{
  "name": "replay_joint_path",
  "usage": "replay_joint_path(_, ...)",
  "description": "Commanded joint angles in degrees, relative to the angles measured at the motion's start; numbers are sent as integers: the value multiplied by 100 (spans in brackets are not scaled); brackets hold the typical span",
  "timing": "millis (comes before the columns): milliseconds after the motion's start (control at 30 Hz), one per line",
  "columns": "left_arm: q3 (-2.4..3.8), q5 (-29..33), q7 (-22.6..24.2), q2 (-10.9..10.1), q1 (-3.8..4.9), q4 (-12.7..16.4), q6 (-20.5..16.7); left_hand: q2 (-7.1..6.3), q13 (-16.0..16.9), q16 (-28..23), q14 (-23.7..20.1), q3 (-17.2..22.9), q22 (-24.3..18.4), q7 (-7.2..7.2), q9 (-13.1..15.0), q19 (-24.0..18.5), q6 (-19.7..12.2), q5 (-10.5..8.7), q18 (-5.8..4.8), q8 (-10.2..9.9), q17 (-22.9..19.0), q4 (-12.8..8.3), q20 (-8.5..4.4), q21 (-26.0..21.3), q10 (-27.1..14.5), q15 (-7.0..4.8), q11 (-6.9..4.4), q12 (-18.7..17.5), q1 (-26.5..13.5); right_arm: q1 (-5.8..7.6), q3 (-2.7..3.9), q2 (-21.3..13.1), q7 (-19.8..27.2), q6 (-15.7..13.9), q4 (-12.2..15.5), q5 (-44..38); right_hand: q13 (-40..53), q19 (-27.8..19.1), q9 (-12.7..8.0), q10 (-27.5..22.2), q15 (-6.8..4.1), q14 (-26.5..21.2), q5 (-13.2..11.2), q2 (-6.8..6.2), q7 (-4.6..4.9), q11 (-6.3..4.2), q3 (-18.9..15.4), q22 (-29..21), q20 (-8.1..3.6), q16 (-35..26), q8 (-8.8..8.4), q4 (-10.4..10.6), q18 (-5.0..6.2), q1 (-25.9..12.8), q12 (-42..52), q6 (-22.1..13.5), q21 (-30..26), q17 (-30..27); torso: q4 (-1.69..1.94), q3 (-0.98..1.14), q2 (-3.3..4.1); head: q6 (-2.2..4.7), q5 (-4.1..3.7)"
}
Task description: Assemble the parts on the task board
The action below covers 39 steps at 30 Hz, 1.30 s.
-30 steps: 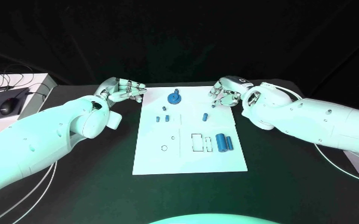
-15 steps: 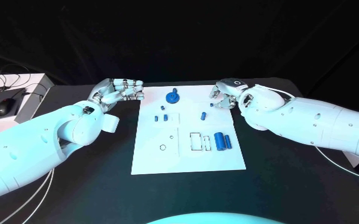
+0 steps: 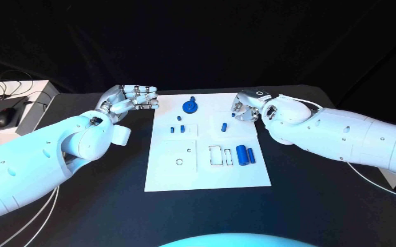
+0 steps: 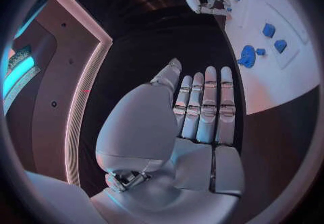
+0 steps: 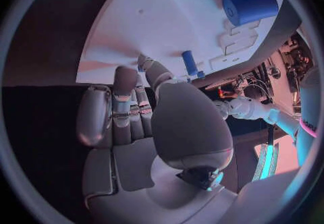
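From the head view, the white board [image 3: 206, 144] is lying in the middle of the black table [image 3: 313, 201] with blue parts spread across it: a round wheel [image 3: 190, 107] near the far edge, small pegs [image 3: 177, 128] left of centre, two cylinders [image 3: 246, 155] lying side by side on the right. The left hand [image 3: 132, 99] is hovering just off the board's far left corner, the right hand [image 3: 245, 107] over its far right corner, likely waiting to pick.

In the left wrist view, the left hand's fingers [image 4: 202, 108] are lying straight and together, holding nothing.

In the right wrist view, the right hand's fingers [image 5: 125, 110] are reaching toward a small blue peg [image 5: 189, 63], empty.
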Motion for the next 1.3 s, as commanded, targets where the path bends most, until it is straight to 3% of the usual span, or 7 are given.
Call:
replay_joint_path(33, 7, 44, 110, -3, -3, 22, 85, 8, -3, 1, 31, 2, -75, 36, 1, 48, 24, 34, -100, -3, 9, -22, 12, 39, 2, -3, 35, -16, 29, -20, 0, 20, 60, 112, -4, -50, -10, 467, 0, 82, -34, 22, -49, -30, 7, 2, 266, 374, -35, 64, -20, 18, -39, -84, -37, 60, 92, -53, 2, 3, 1, 0, 0)
replay_joint_path(233, 8, 27, 106, -6, -4, 20, 90, 8, -2, -1, 26, 13, -122, 34, 3, 56, 32, 34, -105, 0, 10, -34, 8, 44, -2, -3, 36, -14, 37, -44, -1, 60, 88, 113, -15, -19, -6, 467, 9, 139, -42, 5, -7, -82, -8, -8, 541, 359, -44, 169, -17, 67, -52, -148, -31, 101, 136, -176, 3, 2, -1, 3, 0)
replay_joint_path(800, 9, 4, 88, -5, -4, 18, 98, 6, -2, -2, 15, 24, -164, 39, 3, 55, 31, 35, -109, -1, 12, -55, 7, 46, -18, 0, 41, -16, 48, -93, -3, 156, 105, 114, -83, 23, -6, 467, 17, 154, -47, -20, 32, -40, -10, -12, 607, 336, -49, 272, -13, 121, -51, -180, -30, 136, 167, -310, 2, 2, 1, -6, -3)
replay_joint_path(900, 9, 1, 82, -6, -4, 16, 101, 6, -2, -2, 15, 24, -164, 39, 3, 55, 31, 35, -109, -1, 12, -55, 7, 46, -18, 0, 41, -16, 48, -95, -3, 158, 91, 96, -86, 23, -3, 469, 42, 199, -62, -18, 50, 52, -31, -31, 626, 352, -61, 305, -4, 127, -56, -151, -28, 233, 205, -316, 2, 1, 0, -14, -6)
replay_joint_path(1167, 9, -10, 75, -7, -4, 13, 96, 17, -3, -2, 7, 42, -185, 39, 3, 55, 33, 37, -110, -1, 12, -78, 6, 50, -30, 1, 45, -16, 70, -101, -4, 160, 67, 40, -72, 21, 1, 480, 150, 322, -89, -16, -218, 356, -88, -93, 833, 474, -81, 468, 10, 25, -108, -34, -27, 460, 420, -269, -1, 3, -3, -23, -1)
replay_joint_path(1300, 9, -14, 75, -4, -4, 12, 98, 18, -3, -1, 6, 51, -191, 39, 3, 54, 38, 37, -111, 0, 13, -88, 4, 51, -33, 1, 45, -16, 76, -108, -4, 153, 27, -74, -53, 24, 1, 483, 197, 363, -98, -16, -364, 415, -108, -119, 923, 527, -92, 536, 5, -51, -135, -49, -29, 487, 501, -276, 2, 2, -3, -24, 0)
